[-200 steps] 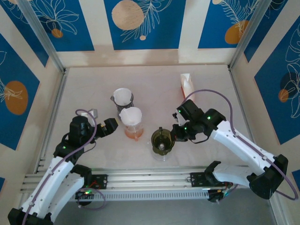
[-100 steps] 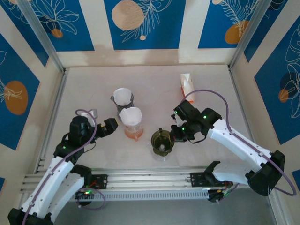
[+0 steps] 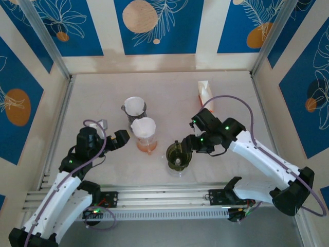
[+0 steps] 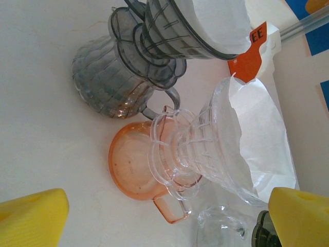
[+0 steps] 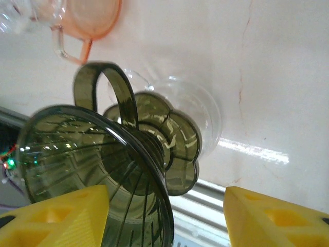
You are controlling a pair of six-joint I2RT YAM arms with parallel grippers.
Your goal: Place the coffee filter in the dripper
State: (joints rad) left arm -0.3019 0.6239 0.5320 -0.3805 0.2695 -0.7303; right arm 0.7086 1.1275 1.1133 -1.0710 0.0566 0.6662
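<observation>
You have three drippers, all ribbed cones. The green dripper [image 3: 178, 153], smoky and see-through, stands on a clear glass jug [image 5: 205, 110]. A clear dripper [image 4: 205, 149] sits to its left on an orange jug [image 4: 131, 164]. A grey dripper [image 4: 164, 36] sits beyond that one on a grey jug [image 4: 100, 72].

There are two white paper filters shaped into cones: one filter [image 4: 221, 20] sits in the grey dripper, the other filter [image 4: 262, 139] in the clear one. One white-and-orange filter carton [image 3: 204, 92] stands beyond and to the right of the green dripper.

Your right arm is stretched out low from the right of the green dripper. The right gripper [image 3: 187, 141] has its yellow fingers [image 5: 56, 218] parted to either side of the cone's wall, gripping nothing. Your left arm is bent at the elbow. The left gripper [image 3: 114, 135] hovers left of the green dripper, on the far side of the clear one, spread fully wide and empty.
</observation>
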